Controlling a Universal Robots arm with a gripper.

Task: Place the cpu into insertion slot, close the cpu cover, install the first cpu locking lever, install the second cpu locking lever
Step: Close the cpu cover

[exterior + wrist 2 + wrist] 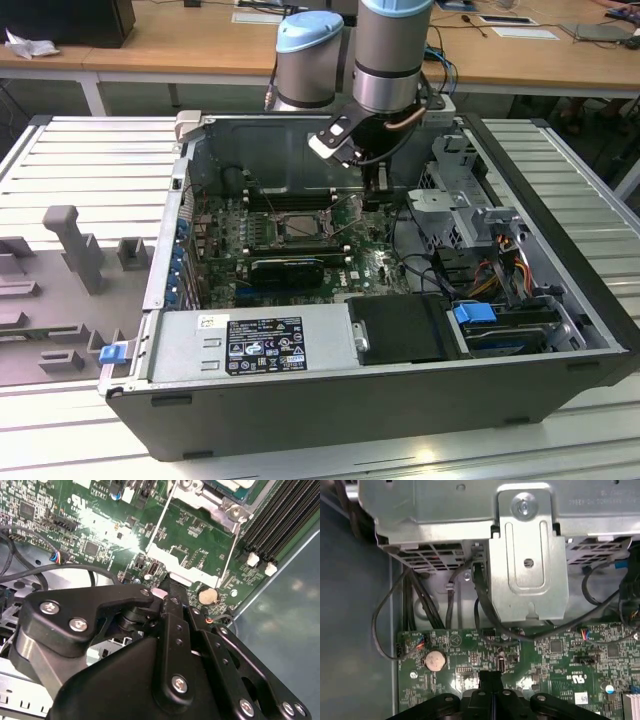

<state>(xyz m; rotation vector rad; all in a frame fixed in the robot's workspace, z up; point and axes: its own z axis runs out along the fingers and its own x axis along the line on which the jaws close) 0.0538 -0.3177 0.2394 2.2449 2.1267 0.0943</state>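
The cpu (236, 482) lies inside the insertion slot (300, 226), which sits near the middle of the green board in the exterior view. In the second wrist view only a pale, flat corner of the chip shows, cut off by the picture's edge. The slot's shiny stamped rim, with a screw at one corner, wraps around it.

The cpu cover (176, 568) is open. It is a thin silvery frame raised off the slot, and the green board shows through its square cut-out. Its free edge is a bright flat strip, partly washed out by glare.

The gripper (375, 203) hangs at 3 o'clock of the slot, just beside it. Its matte black fingers (492, 676), bolted with round screws, are pressed together with only a hairline seam between them. Their tip meets the cover's free edge, but I cannot tell whether any metal is pinched between them. The black linkage hides the board under it.

A round silver coin cell (434, 659) sits near the fingertips. Long black memory slots (280, 525) with white latches run beside the socket.

In the exterior view a long black card (290, 268) lies at 6 o'clock of the slot, and a folded sheet-metal drive cage (527, 570) with looping black cables stands at 3 o'clock. The grey power supply (250, 345) lies at 6 o'clock, along the near wall of the open case (400, 410). A ribbed pale table (90, 150) carries everything
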